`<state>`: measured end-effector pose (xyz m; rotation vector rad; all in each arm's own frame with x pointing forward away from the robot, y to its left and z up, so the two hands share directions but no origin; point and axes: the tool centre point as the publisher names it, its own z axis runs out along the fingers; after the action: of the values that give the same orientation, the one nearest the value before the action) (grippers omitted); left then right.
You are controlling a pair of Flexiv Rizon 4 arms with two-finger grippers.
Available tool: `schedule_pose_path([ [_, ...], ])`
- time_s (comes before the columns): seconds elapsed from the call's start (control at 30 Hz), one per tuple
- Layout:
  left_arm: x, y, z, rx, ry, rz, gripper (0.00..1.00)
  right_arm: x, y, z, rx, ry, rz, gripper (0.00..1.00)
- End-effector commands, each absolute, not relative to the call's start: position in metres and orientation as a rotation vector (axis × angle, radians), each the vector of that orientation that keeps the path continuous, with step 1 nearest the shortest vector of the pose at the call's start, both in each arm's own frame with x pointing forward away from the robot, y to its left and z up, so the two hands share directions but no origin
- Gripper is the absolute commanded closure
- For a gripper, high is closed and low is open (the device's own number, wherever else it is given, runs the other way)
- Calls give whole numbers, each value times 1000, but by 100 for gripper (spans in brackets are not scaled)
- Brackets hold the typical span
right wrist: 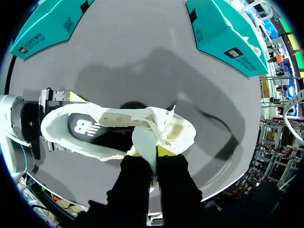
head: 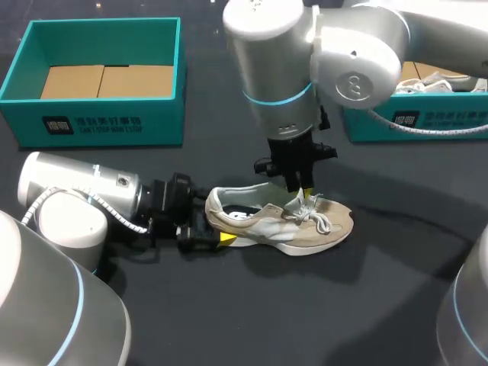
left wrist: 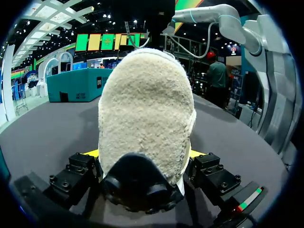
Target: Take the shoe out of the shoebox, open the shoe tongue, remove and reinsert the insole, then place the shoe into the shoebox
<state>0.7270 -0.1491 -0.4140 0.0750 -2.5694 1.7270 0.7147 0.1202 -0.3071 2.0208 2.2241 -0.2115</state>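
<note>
A beige and white shoe [head: 305, 225] stands upright on the dark table. Its black insole [right wrist: 90, 128] shows inside the shoe [right wrist: 118, 118]. My right gripper [head: 305, 194] comes straight down over the laces. In the right wrist view this gripper [right wrist: 154, 154] is shut on the white tongue [right wrist: 145, 140] and holds it up. My left gripper [head: 210, 229] lies low at the heel. Its fingers stand wide open, and the fuzzy heel [left wrist: 145, 118] sits between the yellow tips [left wrist: 197, 153].
An open teal shoebox [head: 99, 126] with a bare cardboard floor stands at the back left. A second teal box [head: 427, 122] at the back right holds another shoe [head: 427, 80]. Dark tabletop lies in front of the shoe.
</note>
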Motion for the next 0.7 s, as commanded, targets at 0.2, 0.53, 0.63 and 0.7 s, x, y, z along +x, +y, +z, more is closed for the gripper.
schedule_pose_path([
  [0.2,725,-147,-417,76,-2571,1725,100,711,110,-308,2066,2349,-20,100],
  [0.53,725,-147,-417,76,-2571,1725,100,706,70,-312,2018,2498,126,100],
  [0.63,725,-147,-417,76,-2571,1725,100,707,62,-314,1984,2528,168,100],
  [0.7,725,-147,-417,76,-2571,1725,100,708,57,-318,1966,2548,179,100],
])
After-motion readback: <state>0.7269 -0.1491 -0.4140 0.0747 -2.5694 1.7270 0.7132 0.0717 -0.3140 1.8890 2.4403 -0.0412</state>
